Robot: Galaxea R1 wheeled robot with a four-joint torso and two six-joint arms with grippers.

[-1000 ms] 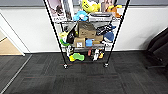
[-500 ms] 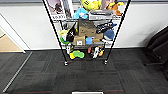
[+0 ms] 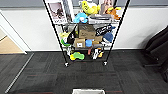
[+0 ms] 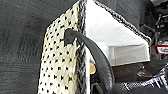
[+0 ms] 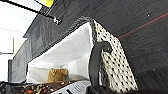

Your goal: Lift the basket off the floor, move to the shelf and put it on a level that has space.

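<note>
As we look from the head view, the basket (image 3: 88, 91) sits at the near edge, the shelf (image 3: 86, 32) straight ahead beyond the carpet, crowded with toys and boxes. In the left wrist view, a dark handle (image 4: 96, 57) arches close over the woven wall. In the right wrist view, another handle (image 5: 96, 62) does likewise; something brown (image 5: 58, 75) lies inside. Both grippers are closed on the basket's handles.

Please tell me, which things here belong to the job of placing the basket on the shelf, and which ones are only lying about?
Job: the basket, at the head view's bottom edge; the shelf ahead on the carpet.

Lying about: cardboard boxes, yellow plush toy, blue plush toy, framed picture, all on the shelf's tiers.
</note>
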